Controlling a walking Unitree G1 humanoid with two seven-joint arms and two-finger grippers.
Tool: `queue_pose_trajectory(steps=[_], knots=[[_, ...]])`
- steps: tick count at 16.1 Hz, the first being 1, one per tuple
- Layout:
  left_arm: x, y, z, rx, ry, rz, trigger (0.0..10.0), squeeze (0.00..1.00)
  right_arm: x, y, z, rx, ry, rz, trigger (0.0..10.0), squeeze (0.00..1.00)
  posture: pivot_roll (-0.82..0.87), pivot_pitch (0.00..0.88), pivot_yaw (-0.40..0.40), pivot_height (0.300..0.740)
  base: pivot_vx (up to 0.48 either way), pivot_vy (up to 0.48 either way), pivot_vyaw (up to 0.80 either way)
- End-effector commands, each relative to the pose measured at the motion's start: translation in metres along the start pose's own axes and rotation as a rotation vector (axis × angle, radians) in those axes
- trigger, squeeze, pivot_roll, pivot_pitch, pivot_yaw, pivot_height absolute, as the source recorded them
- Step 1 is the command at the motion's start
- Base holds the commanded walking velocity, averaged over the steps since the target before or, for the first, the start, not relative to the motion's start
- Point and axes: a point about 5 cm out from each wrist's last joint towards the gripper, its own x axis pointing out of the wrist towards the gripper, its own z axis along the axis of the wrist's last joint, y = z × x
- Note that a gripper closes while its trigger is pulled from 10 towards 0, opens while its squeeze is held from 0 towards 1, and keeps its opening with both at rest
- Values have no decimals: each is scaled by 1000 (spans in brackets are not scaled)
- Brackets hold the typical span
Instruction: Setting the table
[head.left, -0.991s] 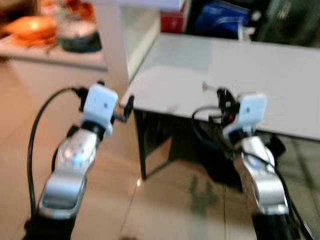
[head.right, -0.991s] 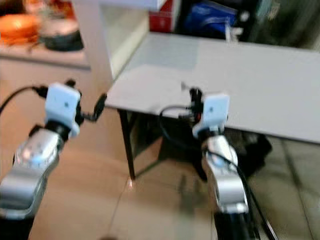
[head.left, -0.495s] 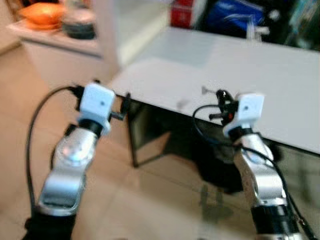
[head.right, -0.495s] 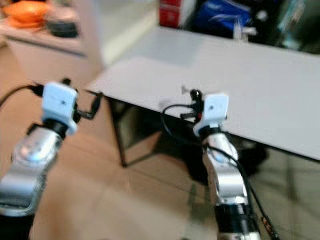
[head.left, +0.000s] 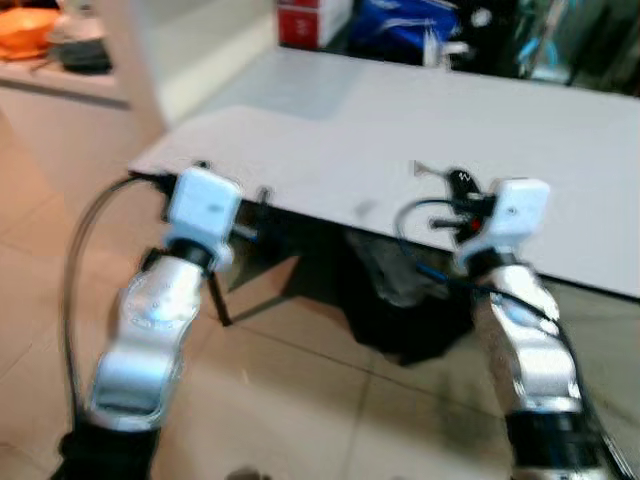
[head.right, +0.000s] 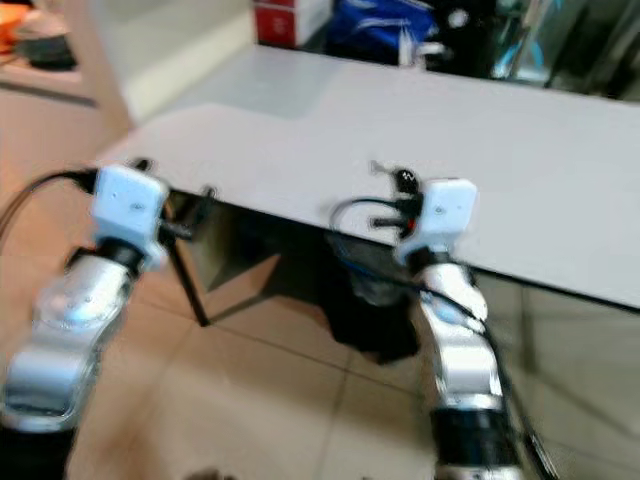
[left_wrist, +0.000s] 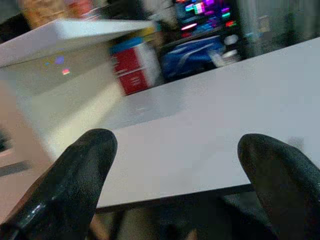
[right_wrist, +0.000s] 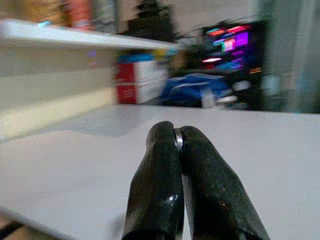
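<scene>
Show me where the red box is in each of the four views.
Left eye: red box at the top, behind the table.
Right eye: box at the top, behind the table.
Left wrist: box past the table, beside the blue bag.
Right wrist: box beside the bag.
Shared landmark: the blue bag.

I see a white table (head.left: 430, 120) on dark legs over a beige tiled floor (head.left: 300, 400), a red box (head.left: 312, 20) and blue bag (head.left: 400, 25) behind it.
</scene>
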Motion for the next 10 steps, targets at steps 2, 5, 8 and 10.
queue_pose_trajectory(steps=[2, 5, 8, 10], knots=[[0, 7, 1, 19, -3, 16, 10000, 0, 3, 3, 8, 27, -36, -1, 10000, 0, 45, 19, 26, 740, 0, -472, 0], [1, 7, 0, 18, -1, 14, 10000, 0, 3, 3, 7, 66, -27, -28, 10000, 0, 48, 19, 28, 740, 0, -472, 0], [0, 7, 1, 13, -4, 7, 10000, 0, 2, 0, 7, 89, -32, -56, 10000, 0, 48, 19, 31, 740, 0, -472, 0], [0, 5, 1, 2, -7, -12, 10000, 0, 1, 2, 7, 73, -35, -54, 10000, 0, 47, 21, 34, 740, 0, -472, 0]])
